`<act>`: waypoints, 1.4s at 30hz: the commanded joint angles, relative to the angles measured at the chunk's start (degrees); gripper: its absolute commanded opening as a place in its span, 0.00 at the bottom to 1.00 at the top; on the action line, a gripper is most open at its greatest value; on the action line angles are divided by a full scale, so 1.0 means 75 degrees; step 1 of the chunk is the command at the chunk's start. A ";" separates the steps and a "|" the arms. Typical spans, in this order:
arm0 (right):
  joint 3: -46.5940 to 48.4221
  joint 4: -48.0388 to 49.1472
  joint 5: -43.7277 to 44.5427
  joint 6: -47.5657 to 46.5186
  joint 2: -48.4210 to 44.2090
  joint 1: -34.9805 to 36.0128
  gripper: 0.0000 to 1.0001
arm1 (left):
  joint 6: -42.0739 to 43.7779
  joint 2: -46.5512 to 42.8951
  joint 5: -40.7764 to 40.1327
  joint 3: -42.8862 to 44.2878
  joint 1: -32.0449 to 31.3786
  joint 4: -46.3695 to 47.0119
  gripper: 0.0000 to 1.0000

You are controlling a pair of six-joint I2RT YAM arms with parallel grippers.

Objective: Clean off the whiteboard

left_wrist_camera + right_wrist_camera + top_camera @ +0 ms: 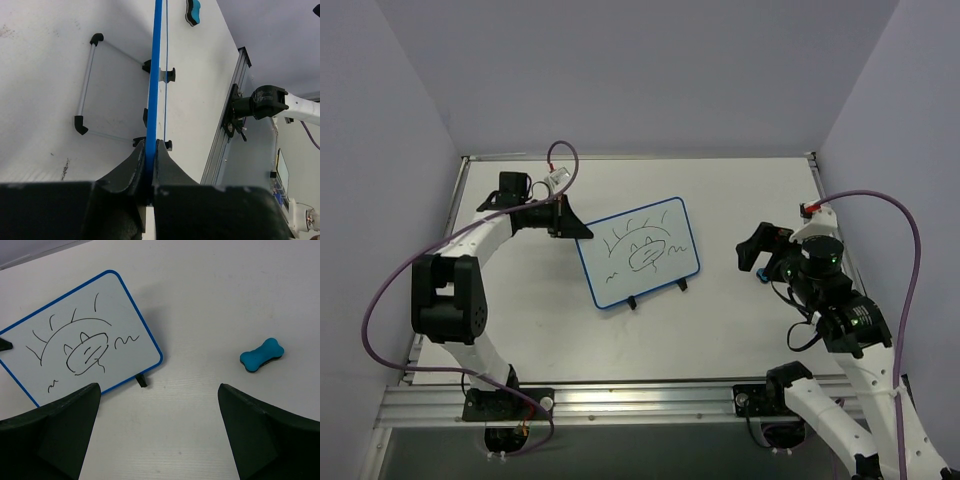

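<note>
— While the left gripper (pixel 582 233) is clamping the whiteboard (pixel 640 252) by its left edge mid-table, the right gripper (pixel 760 258) is hovering to its right.
— Left wrist: jaws are squeezing shut on the blue rim.
— Right wrist: that gripper is gaping wide, carrying nothing; eraser (pixel 261 355) is lying apart from the doodled board. I'm judging: fetch eraser first, wiping gently against the brace.

Your top view looks down from behind, left wrist close along the whiteboard (pixel 154 75) edge, right wrist higher, all three sharing it
</note>
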 commanded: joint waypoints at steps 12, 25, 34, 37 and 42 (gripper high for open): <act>-0.0689 0.0200 0.2188 0.2232 0.0313 0.0049 1.00 | 0.0125 -0.0699 -0.1117 -0.1381 0.0311 0.3037 0.02; -0.0197 0.0350 0.2699 0.2307 0.2971 -0.1553 0.99 | -0.0415 -0.1730 -0.1480 -0.2775 0.0253 0.5183 0.02; -0.0617 0.0948 0.1958 0.1977 0.4425 -0.2693 0.83 | -0.0134 -0.1683 -0.1808 -0.2951 -0.0004 0.5231 0.02; -0.0864 0.1347 0.1758 0.2106 0.4928 -0.2740 0.74 | 0.0101 -0.1671 -0.1961 -0.2881 -0.0134 0.4939 0.02; -0.1204 0.2014 0.1466 0.2329 0.5539 -0.2740 0.62 | 0.0463 -0.1858 -0.2417 -0.2893 -0.0298 0.4622 0.02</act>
